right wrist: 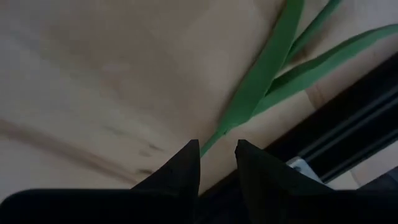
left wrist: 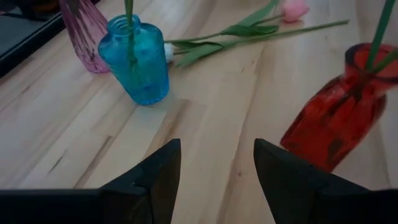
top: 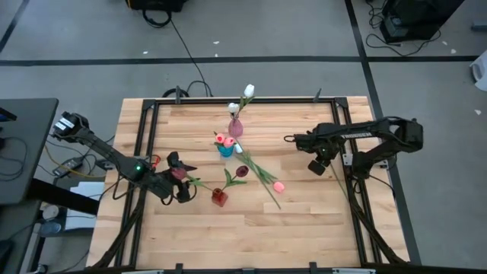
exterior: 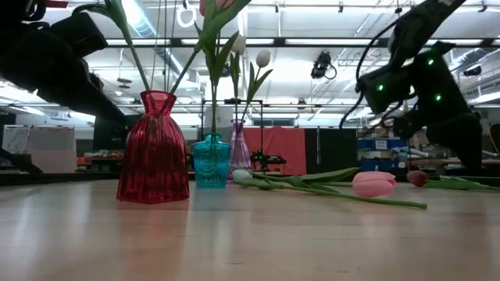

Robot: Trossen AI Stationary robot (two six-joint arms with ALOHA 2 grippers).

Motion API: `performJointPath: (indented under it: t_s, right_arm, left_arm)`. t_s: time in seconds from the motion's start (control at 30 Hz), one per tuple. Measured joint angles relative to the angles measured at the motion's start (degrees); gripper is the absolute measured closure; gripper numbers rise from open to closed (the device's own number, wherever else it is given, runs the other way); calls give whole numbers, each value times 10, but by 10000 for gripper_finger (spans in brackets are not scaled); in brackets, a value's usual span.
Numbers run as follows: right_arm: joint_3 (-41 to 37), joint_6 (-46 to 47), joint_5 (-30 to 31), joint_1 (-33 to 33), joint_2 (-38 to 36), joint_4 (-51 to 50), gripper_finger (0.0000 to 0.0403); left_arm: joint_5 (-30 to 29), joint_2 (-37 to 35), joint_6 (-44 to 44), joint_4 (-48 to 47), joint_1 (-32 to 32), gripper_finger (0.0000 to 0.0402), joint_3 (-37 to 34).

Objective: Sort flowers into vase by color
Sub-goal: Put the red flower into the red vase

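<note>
Right gripper [right wrist: 216, 163]: fingers nearly closed on the base of a green stem [right wrist: 264, 81], whose leaves run out over the wood near the table's right edge.
Right arm: reaches in from the right side of the table [top: 304, 228].
Left gripper [left wrist: 216, 165]: fingers spread apart, holding nothing, well above the wood beside the red vase [left wrist: 339, 115].
Left arm: comes in from the table's left edge, its gripper near the front left of the vases.
Red vase: stands nearest the front, with green stems and a dark red flower [top: 242, 170] in it.
Blue vase [left wrist: 138, 59]: behind the red one, near the table's middle, holding pink flowers [top: 224, 140].
Pink vase [top: 236, 128]: farthest back, holding white flowers [top: 249, 91].
Loose flowers: a pink tulip [exterior: 373, 183] lies flat on the wood to the right of the vases, stem pointing toward them; a white head [exterior: 242, 176] lies just beside the blue vase.
</note>
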Motion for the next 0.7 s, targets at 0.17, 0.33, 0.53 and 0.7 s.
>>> performJointPath:
  t_s: [0.17, 0.33, 0.53, 0.7]
  right_arm:
    - [0, -62, 1, -44, 47, 1, 282]
    - [0, -74, -17, -65, 71, -2, 259]
    - [0, -76, -28, -76, 99, 8, 237]
    - [1, -74, -41, -91, 139, 25, 234]
  left_arm:
    - [13, 0, 0, 22, 0, 193, 0]
    - [24, 0, 0, 24, 0, 193, 0]
    - [25, 0, 0, 24, 0, 193, 0]
    - [35, 0, 0, 23, 0, 193, 0]
